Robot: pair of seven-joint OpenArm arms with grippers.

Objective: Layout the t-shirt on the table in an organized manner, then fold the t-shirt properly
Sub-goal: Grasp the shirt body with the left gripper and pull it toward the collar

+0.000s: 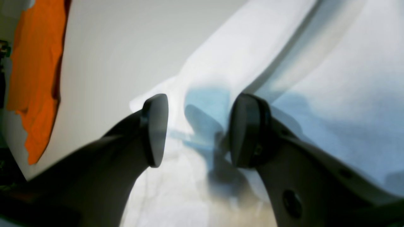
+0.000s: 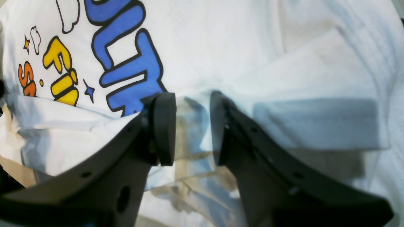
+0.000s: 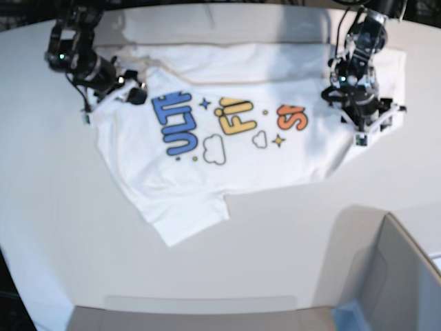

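- Across the upper middle of the base view, the t-shirt (image 3: 227, 138) lies print-up on the table (image 3: 48, 207), lettering running left to right, one sleeve sticking out toward lower left, far edge rumpled.
- Left gripper (image 1: 197, 129), at upper right of the base view: jaws apart, nothing between them, white cloth just beyond the pads.
- Right gripper (image 2: 192, 129), at upper left of the base view: jaws part-way apart with a fold of shirt fabric between them; can't tell if it's actually pinched.
- Orange cloth (image 1: 36, 78) sits at the left edge of the left wrist view, off the shirt.
- Step looks like layout, not yet folding.
- To do it well: grab single-layer hem or shoulder edges, pull outward evenly, keep fabric low so it doesn't bunch, and flatten the far edge and the stray sleeve first.
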